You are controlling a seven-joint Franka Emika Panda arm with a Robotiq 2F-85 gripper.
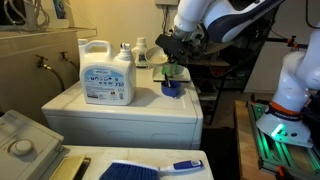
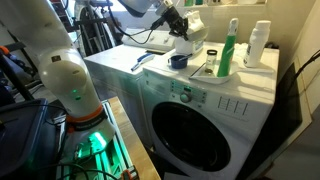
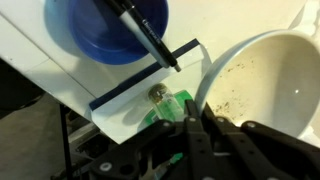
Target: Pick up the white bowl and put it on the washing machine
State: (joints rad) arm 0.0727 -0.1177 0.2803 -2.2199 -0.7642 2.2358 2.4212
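My gripper (image 3: 195, 128) is shut on the rim of the white bowl (image 3: 270, 80), which fills the right of the wrist view. It holds the bowl tilted a little above the top of the washing machine (image 3: 40, 65). In an exterior view the gripper (image 1: 177, 55) and the white bowl (image 1: 165, 69) hang just over a small dark blue bowl (image 1: 172, 89) on the washing machine's top (image 1: 120, 110). The blue bowl (image 3: 105, 25) has a black pen lying in it. The gripper (image 2: 181, 38) and the machine (image 2: 240, 88) also show from the front.
A white detergent jug (image 1: 107, 73) and small bottles (image 1: 140, 50) stand on the machine's top. A green bottle (image 2: 229, 48) and a white bottle (image 2: 259, 44) stand near one edge. A greyish unit with a knob (image 1: 20, 142) and a blue brush (image 1: 140, 170) lie nearer. The robot base (image 1: 285, 115) glows green.
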